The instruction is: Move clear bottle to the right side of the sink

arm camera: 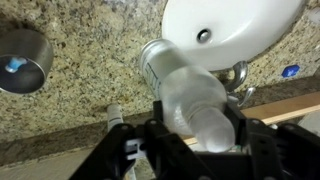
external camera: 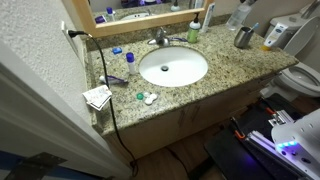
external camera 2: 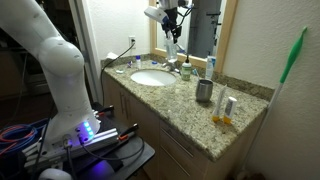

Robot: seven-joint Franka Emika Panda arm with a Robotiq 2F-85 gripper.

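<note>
Now the fingers (arm camera: 237, 128) pinch the clear bottle (arm camera: 185, 95) from both sides. It is up in the air over the counter (arm camera: 90, 100), between the white sink (arm camera: 230, 25) and a metal cup (arm camera: 22, 58). The faucet (arm camera: 240, 75) is close by.

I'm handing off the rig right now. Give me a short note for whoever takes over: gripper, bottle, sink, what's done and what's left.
Gripper: shut on the clear bottle, held in the air above the counter.
Position: in the wrist view the bottle hangs over granite between the sink and a metal cup.
Done: bottle picked up.
Left: lower it onto bare counter beside the sink, probably clear of the cup, then release and pull away.
</note>
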